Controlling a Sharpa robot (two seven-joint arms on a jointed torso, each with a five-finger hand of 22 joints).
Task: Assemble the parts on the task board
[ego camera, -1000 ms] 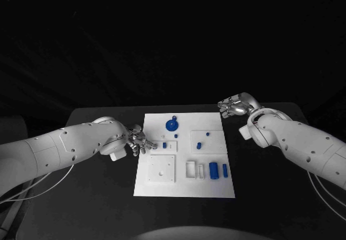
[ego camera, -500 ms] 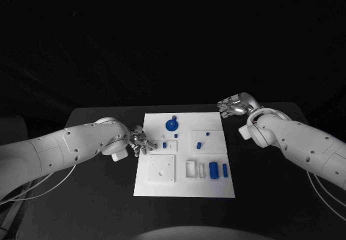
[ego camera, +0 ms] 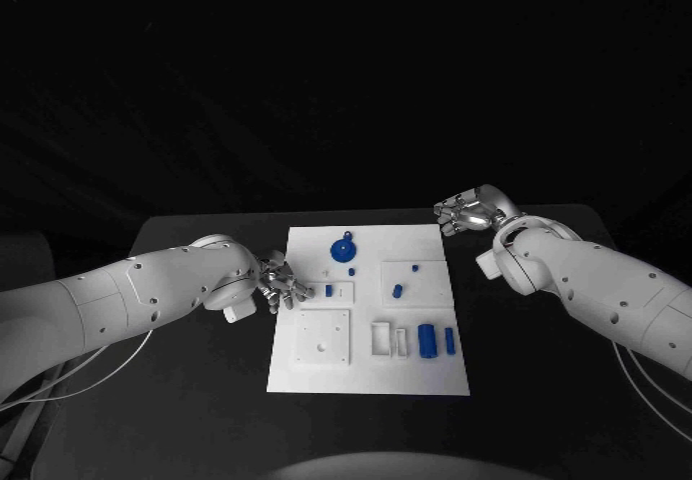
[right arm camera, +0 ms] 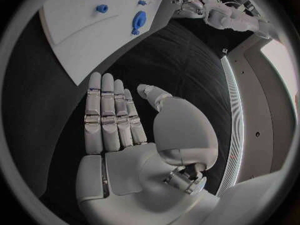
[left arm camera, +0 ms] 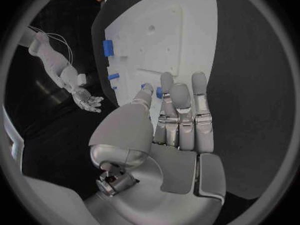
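Head view: a black table [ego camera: 173, 400] with a white board [ego camera: 368, 375] lying in its middle. From the left comes the left arm [ego camera: 116, 295], and its left hand [ego camera: 280, 283] hovers at the board's left edge, about halfway up. The left wrist view shows this hand [left arm camera: 178, 115] part curled, fingers bent, with the thumb a little apart, holding nothing; its fingertips [left arm camera: 167, 79] reach over the board's edge close to a small blue peg [left arm camera: 159, 92]. On the board, moving rightward, a small blue peg [ego camera: 329, 290] stands just beside the left hand, and below it lies a raised white square plate [ego camera: 325, 336]. Near the board's far end sits a round blue disc [ego camera: 345, 250]. Farther right a blue peg [ego camera: 397, 292] stands in a square panel, and below it two blue cylinders [ego camera: 438, 340] lie side by side next to white slots. At the right, the right hand [ego camera: 464, 212] rests off the board, beyond its far right corner. The right wrist view shows it [right arm camera: 119, 120] open and flat above bare table, fingers straight together, empty, well apart from the board.
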